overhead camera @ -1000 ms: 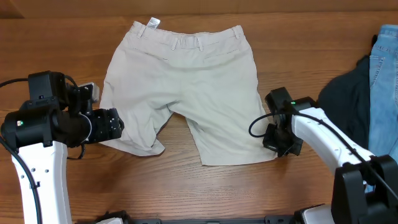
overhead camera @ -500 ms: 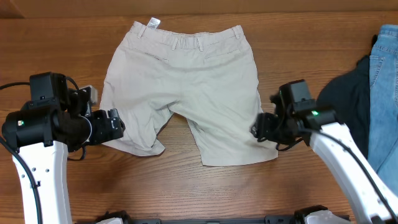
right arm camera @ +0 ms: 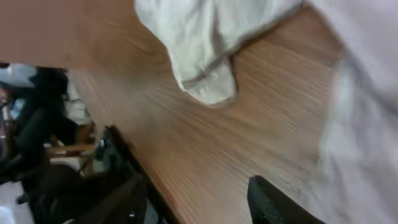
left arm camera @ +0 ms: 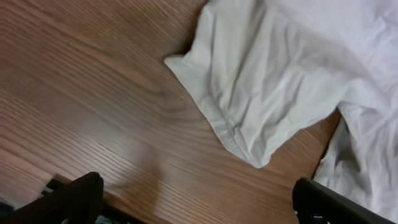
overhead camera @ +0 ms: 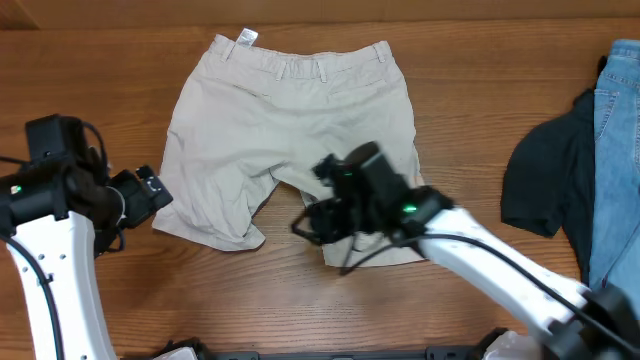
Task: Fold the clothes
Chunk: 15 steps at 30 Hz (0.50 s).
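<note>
The clothes, a pair of light beige shorts point(overhead camera: 290, 130), lie spread flat on the wooden table with the waistband at the far side. My left gripper point(overhead camera: 155, 190) hovers just left of the left leg's hem, open wide. In the left wrist view only bare wood lies between its fingers point(left arm camera: 81, 199), and the hem corner point(left arm camera: 249, 146) sits ahead of them. My right gripper point(overhead camera: 305, 225) reaches across the right leg, near the gap between the legs. It is open, with wood between its fingers point(right arm camera: 277, 202) and the left leg's hem corner point(right arm camera: 205, 81) ahead.
A dark navy garment point(overhead camera: 545, 185) and blue jeans point(overhead camera: 615, 150) lie at the right edge of the table. The table's front edge point(right arm camera: 134, 165) runs close beside the right gripper, with dark equipment beyond it.
The right arm swung left from the right leg's outer hem to the gap between the legs, and its jaws opened. The left gripper drew back left off the hem and opened wider.
</note>
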Each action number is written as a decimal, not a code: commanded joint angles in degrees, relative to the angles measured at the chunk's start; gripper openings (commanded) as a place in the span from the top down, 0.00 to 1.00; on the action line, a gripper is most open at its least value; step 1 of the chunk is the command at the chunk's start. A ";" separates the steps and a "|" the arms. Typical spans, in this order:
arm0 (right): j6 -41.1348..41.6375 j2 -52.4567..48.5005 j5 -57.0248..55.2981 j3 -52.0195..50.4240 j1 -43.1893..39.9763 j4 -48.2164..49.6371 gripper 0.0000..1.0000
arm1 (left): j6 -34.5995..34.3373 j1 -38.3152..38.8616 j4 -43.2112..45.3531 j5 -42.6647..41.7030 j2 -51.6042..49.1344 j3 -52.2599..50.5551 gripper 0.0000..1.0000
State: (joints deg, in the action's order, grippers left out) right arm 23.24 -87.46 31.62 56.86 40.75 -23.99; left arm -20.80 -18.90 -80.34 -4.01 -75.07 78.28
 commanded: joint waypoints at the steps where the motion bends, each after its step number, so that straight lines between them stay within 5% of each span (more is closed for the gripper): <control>1: 2.47 -8.66 -1.55 0.55 6.01 7.91 0.37 | 4.74 -2.84 -1.09 -1.11 0.20 -0.28 0.00; 5: 1.88 -15.41 -2.58 0.55 9.77 18.84 0.13 | 6.27 -3.06 -2.80 -1.14 0.20 -0.28 0.00; 15: 1.92 -21.22 -9.84 0.55 9.81 26.95 0.18 | 6.27 -3.06 -1.68 -6.10 0.20 -0.28 0.00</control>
State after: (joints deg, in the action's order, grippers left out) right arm 25.28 -106.50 23.00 56.88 50.63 1.08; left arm -15.88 -21.76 -82.48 -7.53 -75.07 78.24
